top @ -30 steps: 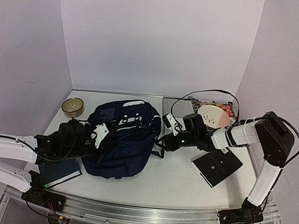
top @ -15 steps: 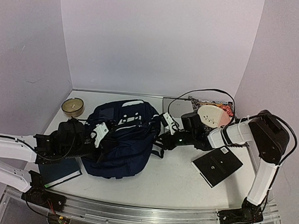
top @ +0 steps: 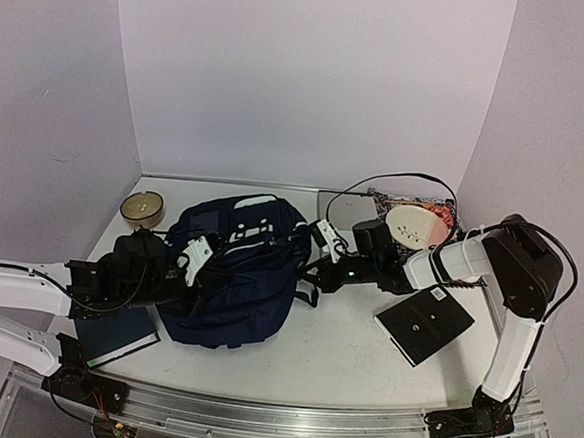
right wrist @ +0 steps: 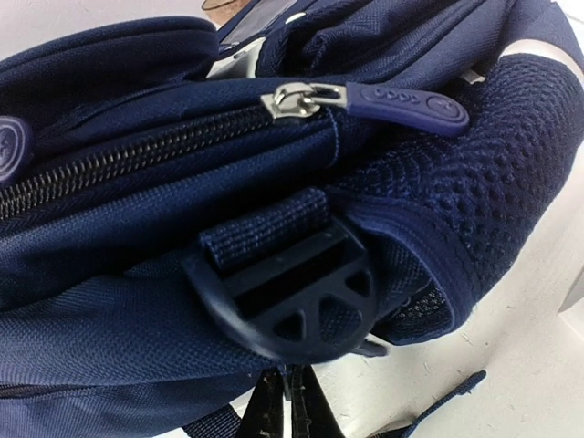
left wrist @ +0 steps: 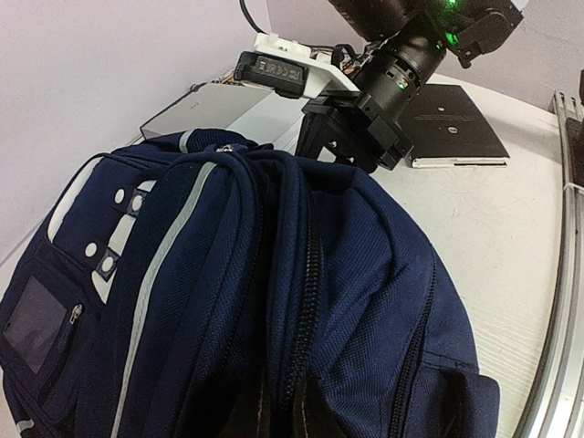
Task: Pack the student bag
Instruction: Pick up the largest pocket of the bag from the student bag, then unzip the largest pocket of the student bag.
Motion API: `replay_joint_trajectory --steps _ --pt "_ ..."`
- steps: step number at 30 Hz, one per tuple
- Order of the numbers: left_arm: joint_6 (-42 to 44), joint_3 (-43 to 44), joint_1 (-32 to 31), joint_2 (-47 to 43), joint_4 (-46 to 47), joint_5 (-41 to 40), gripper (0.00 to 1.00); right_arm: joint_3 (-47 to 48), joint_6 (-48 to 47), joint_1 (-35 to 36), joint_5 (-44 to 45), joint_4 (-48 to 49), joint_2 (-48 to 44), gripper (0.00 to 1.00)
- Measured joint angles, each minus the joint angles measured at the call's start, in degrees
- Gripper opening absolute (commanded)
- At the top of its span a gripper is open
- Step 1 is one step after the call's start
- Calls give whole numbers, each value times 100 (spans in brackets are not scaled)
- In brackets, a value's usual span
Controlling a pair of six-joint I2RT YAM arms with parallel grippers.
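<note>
Pinching student bag (top: 238, 280), mid-surface (top: 337, 358), at its left side with closed left gripper (top: 198, 271), right gripper (top: 315, 273) closed at its right side, hold unclear; bowl (top: 142, 207) behind-left, book (top: 115, 335) front-left, black board (top: 423, 325) right.

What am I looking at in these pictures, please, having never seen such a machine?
Two robot arms are bolted to a table. One picture comes from a fixed camera overhead; the other two come from cameras on each wrist, hence the close-ups of fabric. On the table lie the student bag, a dark book, a black flat pad and a round bowl-like thing. The left gripper and the right gripper are both closed at the bag's opposite sides; whether they pinch fabric is unclear.
</note>
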Motion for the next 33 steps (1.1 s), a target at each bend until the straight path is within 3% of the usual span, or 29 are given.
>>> replay_joint_trajectory --steps 10,23,33 --pt "-105 217 -24 430 44 -363 0 -510 26 69 387 -394 -745 0" --pt "-672 898 -33 1483 87 -745 0 -552 249 1269 1242 -1009 -1373 0" --pt "-1131 1254 -45 2108 194 -933 0 -657 588 1591 1531 -1256 -1911 0"
